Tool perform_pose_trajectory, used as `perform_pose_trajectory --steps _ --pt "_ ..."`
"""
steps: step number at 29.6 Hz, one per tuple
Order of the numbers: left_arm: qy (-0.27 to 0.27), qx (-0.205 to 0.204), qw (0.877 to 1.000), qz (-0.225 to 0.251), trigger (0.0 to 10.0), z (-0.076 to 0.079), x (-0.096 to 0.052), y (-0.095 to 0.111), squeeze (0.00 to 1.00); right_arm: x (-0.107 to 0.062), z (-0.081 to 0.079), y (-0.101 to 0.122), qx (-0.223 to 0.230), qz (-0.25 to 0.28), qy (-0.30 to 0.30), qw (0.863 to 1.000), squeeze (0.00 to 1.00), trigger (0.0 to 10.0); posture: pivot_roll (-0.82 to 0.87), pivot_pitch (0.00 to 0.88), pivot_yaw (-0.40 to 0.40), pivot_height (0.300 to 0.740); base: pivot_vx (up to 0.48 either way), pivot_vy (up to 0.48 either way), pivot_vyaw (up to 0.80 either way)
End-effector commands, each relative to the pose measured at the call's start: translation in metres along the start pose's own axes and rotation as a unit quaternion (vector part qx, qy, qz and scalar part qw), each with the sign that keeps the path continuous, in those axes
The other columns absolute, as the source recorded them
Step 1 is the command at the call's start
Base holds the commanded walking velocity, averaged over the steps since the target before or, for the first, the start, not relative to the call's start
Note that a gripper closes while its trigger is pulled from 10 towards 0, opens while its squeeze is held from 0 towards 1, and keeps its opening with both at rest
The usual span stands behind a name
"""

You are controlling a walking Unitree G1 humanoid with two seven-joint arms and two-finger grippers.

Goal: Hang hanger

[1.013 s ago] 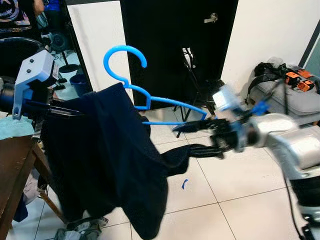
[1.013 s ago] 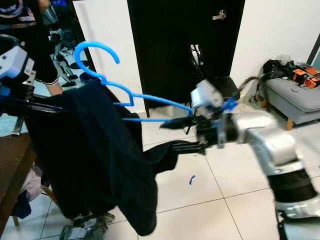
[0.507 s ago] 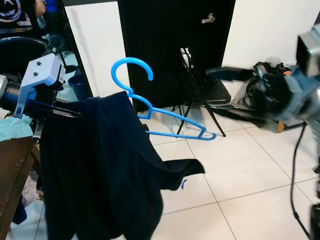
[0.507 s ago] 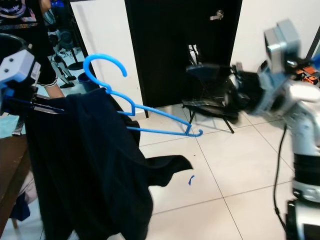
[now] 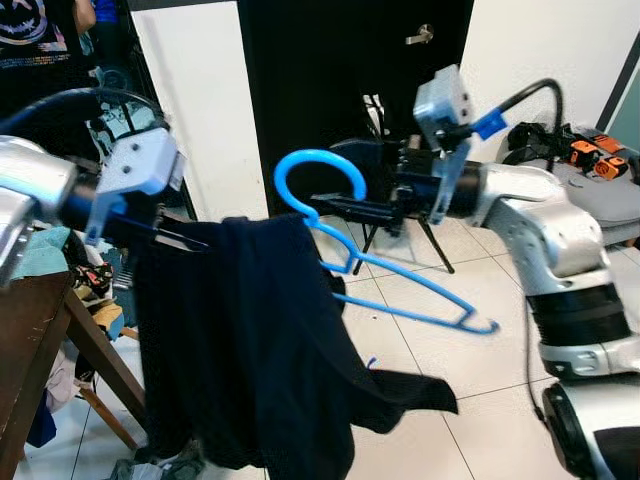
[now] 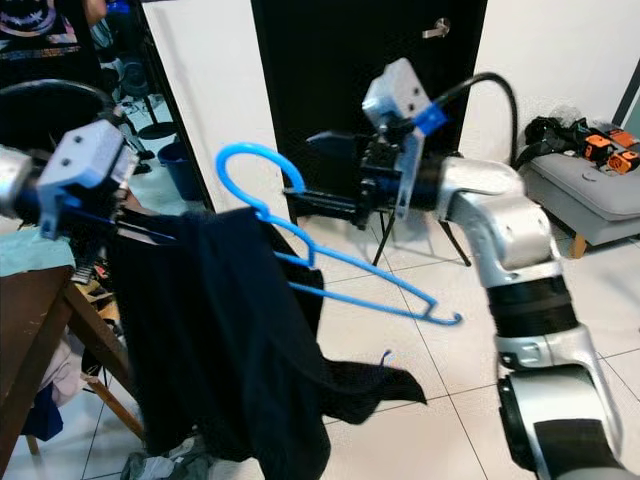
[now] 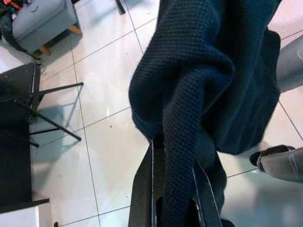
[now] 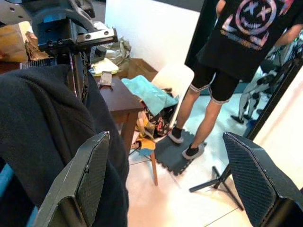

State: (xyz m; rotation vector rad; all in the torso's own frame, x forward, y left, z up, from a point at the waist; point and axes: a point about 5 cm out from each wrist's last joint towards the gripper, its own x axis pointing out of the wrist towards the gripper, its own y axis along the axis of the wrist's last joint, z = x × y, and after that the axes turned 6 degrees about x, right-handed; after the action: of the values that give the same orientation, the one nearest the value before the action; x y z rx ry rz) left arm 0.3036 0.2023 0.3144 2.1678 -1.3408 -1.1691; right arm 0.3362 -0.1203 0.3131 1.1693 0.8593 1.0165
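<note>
left arm raised at left, reaching inward, left gripper (image 5: 178,232) angled downward, fingers (image 7: 144,187) pinched tight on dark cloth. right arm bent at elbow, forearm crossing toward centre at chest height, right gripper (image 5: 330,205) pointing left, fingers (image 8: 85,177) spread wide apart, gripping nothing.

Blue hanger (image 5: 330,215), navy garment (image 5: 250,340)

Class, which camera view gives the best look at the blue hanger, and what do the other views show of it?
The right eye view: the blue hanger shows whole, hook to far tip, half inside the dark garment with the right gripper near its hook. The left eye view shows much the same. The right wrist view catches a blue sliver.
</note>
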Motion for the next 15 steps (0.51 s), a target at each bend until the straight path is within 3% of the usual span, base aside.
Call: perform_pose_trajectory --steps 1,4,6,8,12,15 --pt "0.004 0.009 1.000 -0.007 0.0 -0.002 0.000 0.001 0.00 0.002 -0.001 0.006 0.004 0.003 0.013 1.000 0.00 10.0 0.00 0.000 0.088 0.740 0.000 0.000 0.00" --pt "0.019 0.009 0.999 -0.032 0.0 -0.004 -0.003 -0.006 0.00 -0.014 -0.001 0.018 0.045 0.052 0.055 0.996 0.00 10.0 -0.01 0.000 0.088 0.740 0.000 0.000 0.00" --pt "0.023 0.008 0.999 -0.038 0.0 -0.004 -0.003 -0.008 0.00 -0.021 -0.004 0.021 0.050 0.063 0.082 0.993 0.00 10.0 -0.01 0.000 0.088 0.740 0.000 0.000 0.00" --pt "0.027 0.007 0.999 -0.044 0.0 -0.004 -0.003 -0.009 0.00 -0.031 0.000 0.020 0.041 0.049 0.076 0.995 0.00 10.0 -0.01 0.000 0.087 0.740 0.000 0.000 0.00" --pt "0.027 0.007 0.999 -0.046 0.0 -0.004 -0.004 -0.009 0.00 -0.034 0.001 0.019 0.038 0.045 0.073 0.996 0.00 10.0 -0.01 0.000 0.087 0.740 0.000 0.000 0.00" --pt "0.037 0.009 0.998 -0.057 0.0 -0.006 -0.004 -0.012 0.00 -0.043 -0.010 0.007 0.026 -0.017 0.118 0.993 0.00 10.0 -0.01 0.000 0.089 0.740 0.000 0.000 0.00"
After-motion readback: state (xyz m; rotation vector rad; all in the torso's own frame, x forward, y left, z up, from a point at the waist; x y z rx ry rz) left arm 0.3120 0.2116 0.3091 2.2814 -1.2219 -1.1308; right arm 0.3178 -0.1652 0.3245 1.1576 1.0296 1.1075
